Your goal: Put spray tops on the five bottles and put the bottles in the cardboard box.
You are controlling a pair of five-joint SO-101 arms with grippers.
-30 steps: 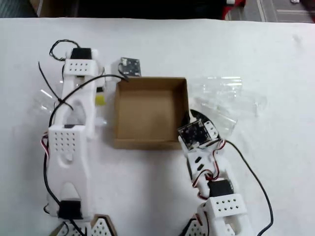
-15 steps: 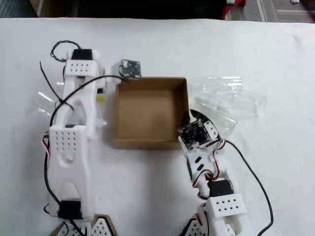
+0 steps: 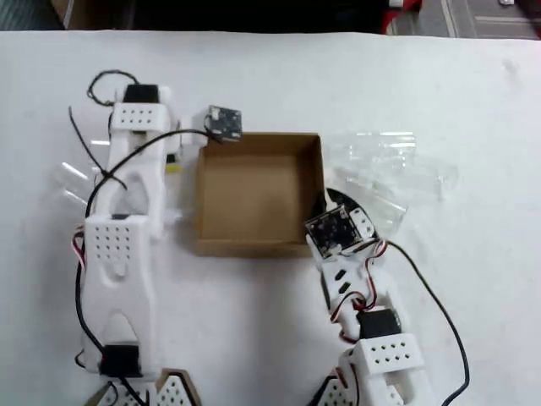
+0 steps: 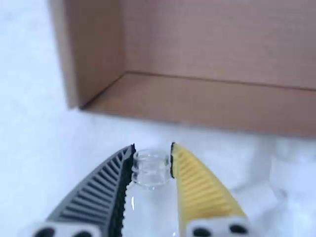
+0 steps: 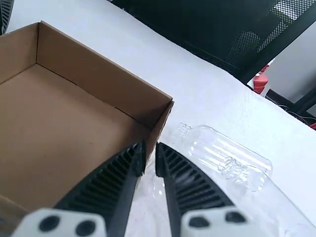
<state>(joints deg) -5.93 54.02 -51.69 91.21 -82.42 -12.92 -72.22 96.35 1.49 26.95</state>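
The open cardboard box sits mid-table with nothing inside. My left gripper, one finger black and one yellow, is shut on the neck of a clear bottle that has no top, just outside a box wall. In the high view this gripper is at the box's left side. My right gripper is shut, with nothing seen between its black fingers, over the box's right wall. A clear bottle lies beyond it. More clear bottles lie in a heap right of the box.
Other clear bottles lie left of the left arm. Black cables loop over the left arm and trail from the right arm. White table stretches open behind the box and at the far right.
The left arm's wrist has shifted slightly toward the box, and the clear bottles to its left have slid a little nearer the table's front. The right arm has stayed still.
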